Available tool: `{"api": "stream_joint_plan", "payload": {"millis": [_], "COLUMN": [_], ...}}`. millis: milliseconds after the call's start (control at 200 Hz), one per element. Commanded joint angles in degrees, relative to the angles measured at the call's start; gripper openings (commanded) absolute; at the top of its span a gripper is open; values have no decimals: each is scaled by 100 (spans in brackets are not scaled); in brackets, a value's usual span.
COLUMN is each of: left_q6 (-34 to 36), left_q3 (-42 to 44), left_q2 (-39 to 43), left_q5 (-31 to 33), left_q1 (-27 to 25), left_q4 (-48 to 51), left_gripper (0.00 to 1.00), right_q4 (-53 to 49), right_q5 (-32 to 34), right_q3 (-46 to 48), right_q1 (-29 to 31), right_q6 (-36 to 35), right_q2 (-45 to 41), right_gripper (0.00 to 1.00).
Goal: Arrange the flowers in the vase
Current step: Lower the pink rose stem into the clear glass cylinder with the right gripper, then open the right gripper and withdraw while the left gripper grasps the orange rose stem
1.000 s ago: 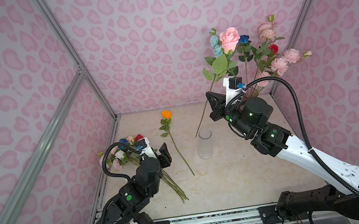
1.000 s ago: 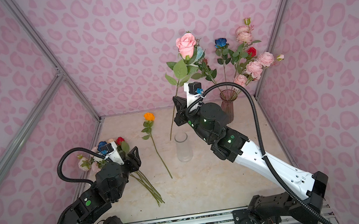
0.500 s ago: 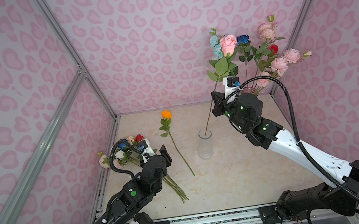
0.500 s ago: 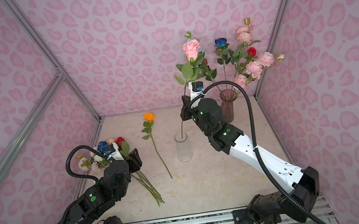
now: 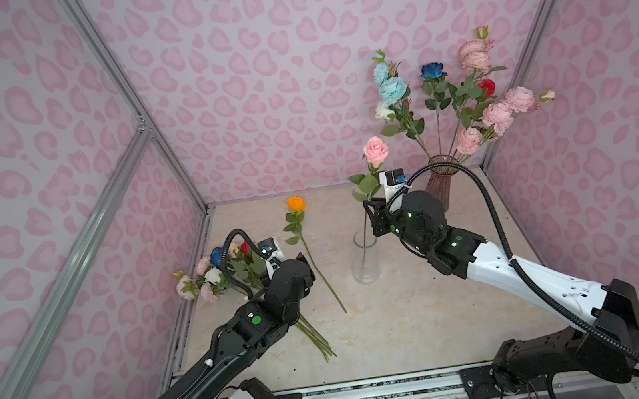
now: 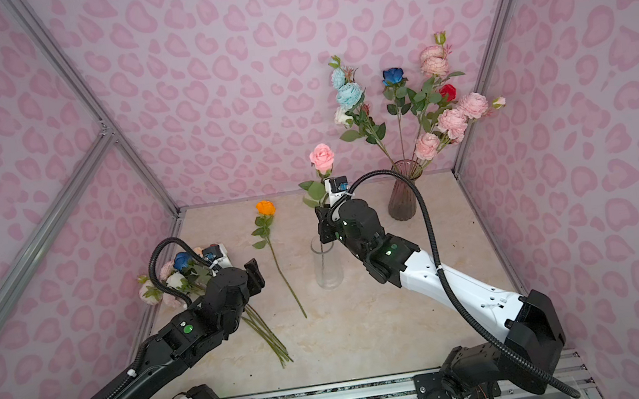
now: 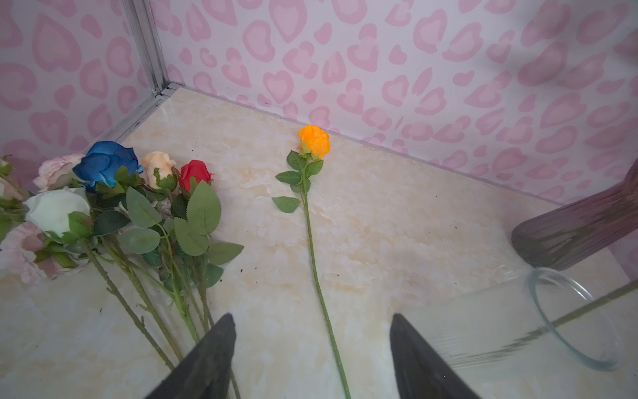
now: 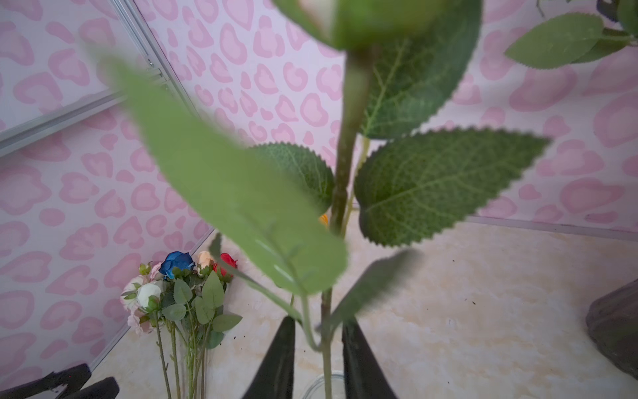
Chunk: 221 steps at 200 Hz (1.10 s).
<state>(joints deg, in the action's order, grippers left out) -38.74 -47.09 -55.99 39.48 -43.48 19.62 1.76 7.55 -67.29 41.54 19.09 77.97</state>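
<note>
R arm has come down since 1 s ago: the pink rose point(image 5: 375, 151), then high over the table, now stands w/ its stem in the clear vase point(image 5: 366, 261). L arm has pushed fwd toward the orange rose.

Near edge: the front strip of table point(image 5: 409, 323) is bare from the rail to the stem ends, w/ most room on the right. L pincer point(image 7: 310, 317) is wide open, holds nothing, and hangs over the lower stem of the orange rose point(image 7: 314, 141), which lies flat, head toward the back wall. Just left, the bunch point(image 7: 138, 207) lies flat against the left wall edge, stems pointing to the front, w/ a narrow gap btw it and the orange rose.

The clear vase is upright mid-table, free table all round. R pincer point(image 8: 319, 321) sits just above its rim, jaws a little apart either side of the pink stem, not clamping.

Far right corner: purple vase point(image 5: 440, 189) w/ bouquet point(image 5: 460, 106), near both walls, apart from the clear vase.
</note>
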Motion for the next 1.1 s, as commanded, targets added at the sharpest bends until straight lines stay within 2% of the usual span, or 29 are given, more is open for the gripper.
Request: {"api": "stream_joint_plan", "payload": {"millis": [0, 240, 415, 505, 625, 710, 790, 915, 985, 1100], "left_q6": [-77, 1, -155, -204, -344, -294, -191, -123, -170, -216], "left_q3": [-107, -133, -361, -664, -1041, -1327, -1613, -1877, -1981, -2116], "left_q2": [-126, -453, -1263, -1893, -2793, -3375, -3863, -4450, -4817, -5239], "left_q5": [-207, -330, -733, -1233, -2204, -2572, -2767, -3228, -3486, -3565], "left_q1": [43, 229, 743, 1096, 1522, 1694, 1746, 1820, 1864, 1879], "left_q4": [-130, -412, -453, -354, -318, -283, -219, -153, -142, -73], "left_gripper": [72, 72, 69, 68, 65, 61, 58, 56, 50, 47], "right_q4": [100, -82, -286, -562, -998, -1037, -1070, -1235, -1424, -1513], "right_q5": [47, 120, 553, 521, 200, 398, 832, 389, 277, 256], "right_q3": [133, 210, 398, 542, 703, 1034, 1491, 2130, 2346, 2654], "right_q1": [11, 154, 515, 638, 653, 647, 618, 375, 273, 203], "right_q6": [75, 17, -151, -151, 21, 111, 308, 499, 657, 790], "right_q2": [-66, -421, -927, -1173, -1540, -1911, -2410, -3107, -3337, -3612], "right_gripper": [29, 34, 40, 47, 46, 45, 48, 48, 47, 42]}}
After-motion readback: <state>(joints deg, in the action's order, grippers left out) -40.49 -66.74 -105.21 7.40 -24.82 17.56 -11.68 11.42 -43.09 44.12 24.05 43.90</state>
